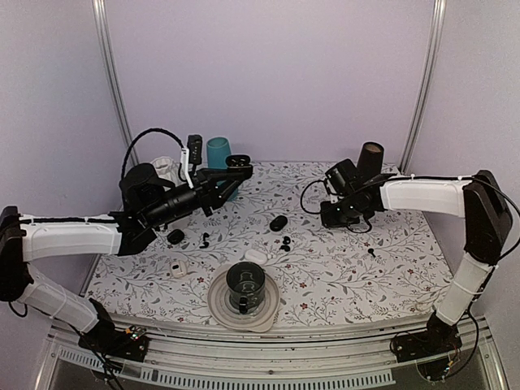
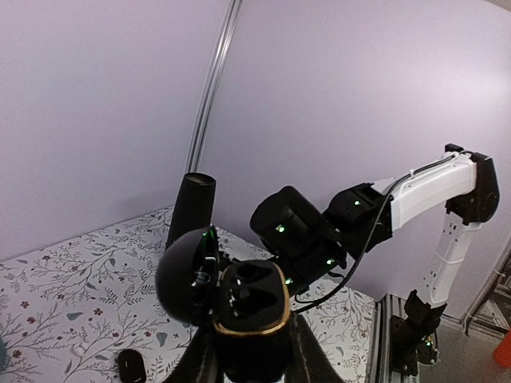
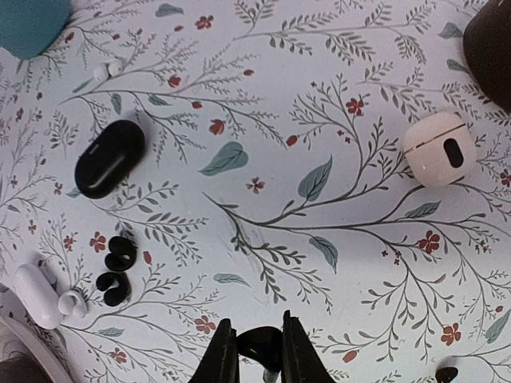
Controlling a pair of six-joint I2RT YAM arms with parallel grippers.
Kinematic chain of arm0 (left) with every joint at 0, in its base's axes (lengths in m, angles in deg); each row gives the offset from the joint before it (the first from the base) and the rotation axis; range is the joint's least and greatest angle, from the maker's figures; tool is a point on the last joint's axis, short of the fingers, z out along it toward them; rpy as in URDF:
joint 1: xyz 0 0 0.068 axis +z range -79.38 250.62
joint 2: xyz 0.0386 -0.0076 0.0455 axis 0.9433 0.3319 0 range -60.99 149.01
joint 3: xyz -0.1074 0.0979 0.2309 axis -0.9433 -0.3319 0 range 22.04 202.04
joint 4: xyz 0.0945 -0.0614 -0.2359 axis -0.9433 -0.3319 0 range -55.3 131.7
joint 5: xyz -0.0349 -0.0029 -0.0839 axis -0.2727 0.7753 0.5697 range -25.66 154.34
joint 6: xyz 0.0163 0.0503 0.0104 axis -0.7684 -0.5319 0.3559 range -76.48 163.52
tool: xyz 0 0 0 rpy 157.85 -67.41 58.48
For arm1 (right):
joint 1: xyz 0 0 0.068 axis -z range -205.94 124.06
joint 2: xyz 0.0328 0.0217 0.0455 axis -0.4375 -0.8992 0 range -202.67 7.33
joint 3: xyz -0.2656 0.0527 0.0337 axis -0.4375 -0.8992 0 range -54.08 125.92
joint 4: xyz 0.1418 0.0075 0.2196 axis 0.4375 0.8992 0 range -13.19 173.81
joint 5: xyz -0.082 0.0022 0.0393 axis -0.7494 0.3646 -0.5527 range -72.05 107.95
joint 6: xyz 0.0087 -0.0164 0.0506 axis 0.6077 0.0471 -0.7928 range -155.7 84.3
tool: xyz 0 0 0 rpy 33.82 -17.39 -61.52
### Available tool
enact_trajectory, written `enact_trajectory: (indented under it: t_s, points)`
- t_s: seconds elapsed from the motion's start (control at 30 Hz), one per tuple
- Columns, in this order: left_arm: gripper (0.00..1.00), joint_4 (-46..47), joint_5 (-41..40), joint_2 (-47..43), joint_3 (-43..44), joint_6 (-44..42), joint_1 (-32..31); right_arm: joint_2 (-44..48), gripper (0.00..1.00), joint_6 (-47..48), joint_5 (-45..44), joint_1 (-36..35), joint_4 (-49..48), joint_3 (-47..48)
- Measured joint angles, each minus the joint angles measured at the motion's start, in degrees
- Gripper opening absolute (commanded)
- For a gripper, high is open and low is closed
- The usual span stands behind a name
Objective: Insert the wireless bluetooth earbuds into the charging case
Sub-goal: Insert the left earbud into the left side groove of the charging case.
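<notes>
My left gripper (image 1: 234, 169) (image 2: 255, 359) is shut on an open black charging case (image 2: 254, 307) with a gold rim. It holds the case in the air with the lid (image 2: 185, 275) swung to the left and two dark hollows showing inside. The case also shows in the top view (image 1: 238, 162). My right gripper (image 1: 331, 213) (image 3: 260, 351) is shut on a small glossy black earbud (image 3: 262, 345), held above the flowered table. Another small black earbud (image 3: 447, 373) (image 1: 371, 253) lies on the table to the right.
On the table lie a closed black case (image 3: 110, 158) (image 1: 278, 223), two black clip-shaped buds (image 3: 118, 267), a closed white case (image 3: 44, 295), a pale pink case (image 3: 441, 148) and white buds (image 3: 106, 70). A teal cup (image 1: 218, 153), black cylinder (image 1: 371, 158) and mug on a plate (image 1: 244, 284) stand around.
</notes>
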Motion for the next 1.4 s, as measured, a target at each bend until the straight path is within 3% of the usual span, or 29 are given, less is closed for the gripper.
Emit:
enact_trajectory:
  t_s: [0.27, 0.63, 1.4]
  points:
    - [0.00, 2.91, -4.50, 5.73, 0.11, 0.00, -1.57, 7.43, 0.10, -0.22, -2.49, -3.10, -1.97, 1.03]
    - [0.00, 6.21, -4.81, 14.03, 3.21, 0.66, -2.86, 15.54, 0.11, -0.13, -4.35, -8.92, -4.22, 7.61]
    - [0.00, 7.15, -1.60, 21.33, 10.78, 2.40, -5.68, 16.76, 0.14, 3.28, -3.58, -18.40, -15.30, 10.58]
